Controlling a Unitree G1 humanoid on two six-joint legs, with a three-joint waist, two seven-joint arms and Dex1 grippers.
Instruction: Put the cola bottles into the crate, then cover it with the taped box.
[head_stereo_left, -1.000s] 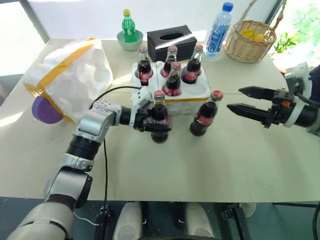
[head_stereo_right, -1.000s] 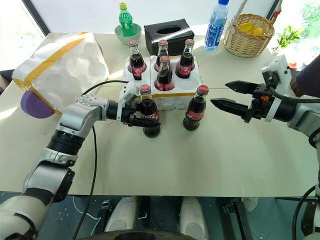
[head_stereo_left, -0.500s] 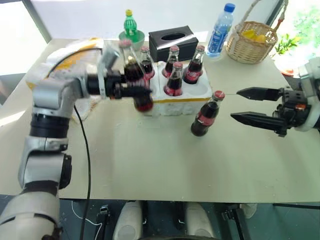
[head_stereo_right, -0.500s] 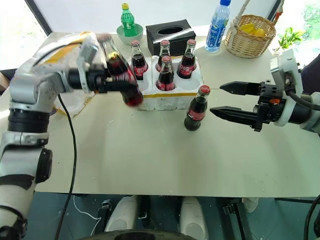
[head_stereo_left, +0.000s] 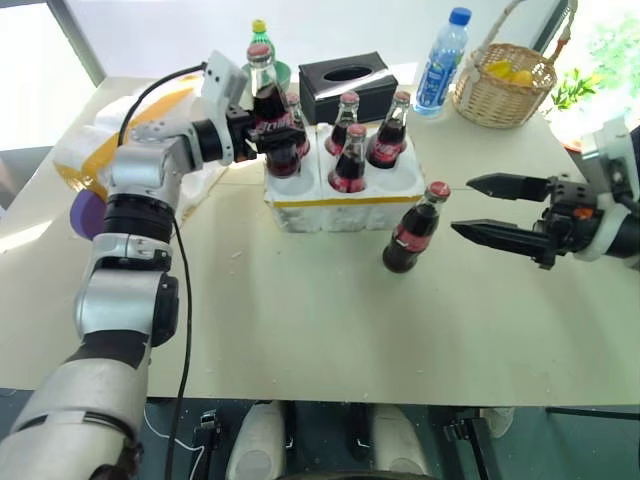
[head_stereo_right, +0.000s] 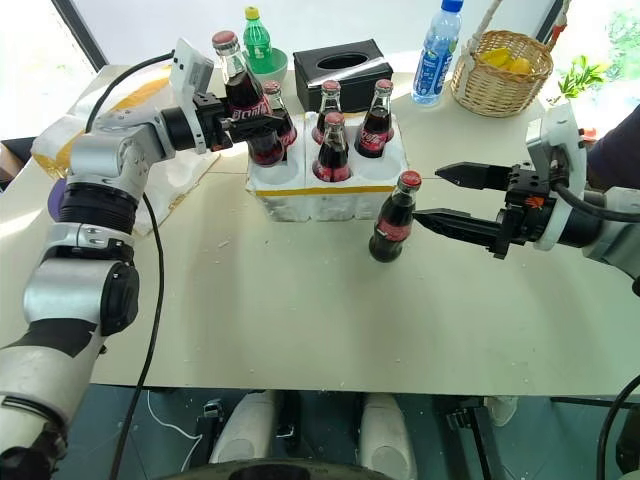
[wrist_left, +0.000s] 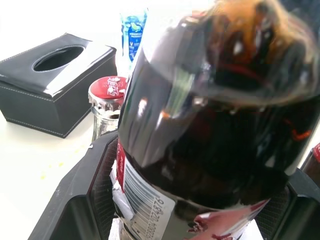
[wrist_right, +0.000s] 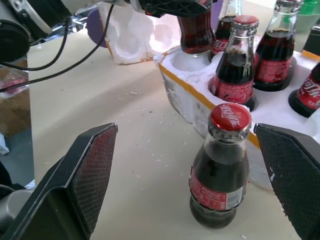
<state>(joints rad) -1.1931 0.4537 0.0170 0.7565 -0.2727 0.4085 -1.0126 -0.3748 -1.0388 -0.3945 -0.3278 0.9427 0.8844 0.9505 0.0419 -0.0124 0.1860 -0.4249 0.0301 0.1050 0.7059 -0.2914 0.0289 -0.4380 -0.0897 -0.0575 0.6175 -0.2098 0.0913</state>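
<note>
Above the crate's (head_stereo_left: 345, 205) near-left well, left hand (head_stereo_left: 262, 138) grips a cola bottle (head_stereo_left: 270, 115).

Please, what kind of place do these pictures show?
Probably an indoor test or demo room, not a kitchen: a plain table by bright windows, holding staged everyday things such as a tissue box, a wicker basket and a foam crate of cola bottles.

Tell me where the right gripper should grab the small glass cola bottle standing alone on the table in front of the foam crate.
Grip the small glass cola bottle around its labelled body, coming level from the robot's right. It stands upright, apart from the white foam crate, its right side unobstructed, and the open right gripper already points at it.
</note>
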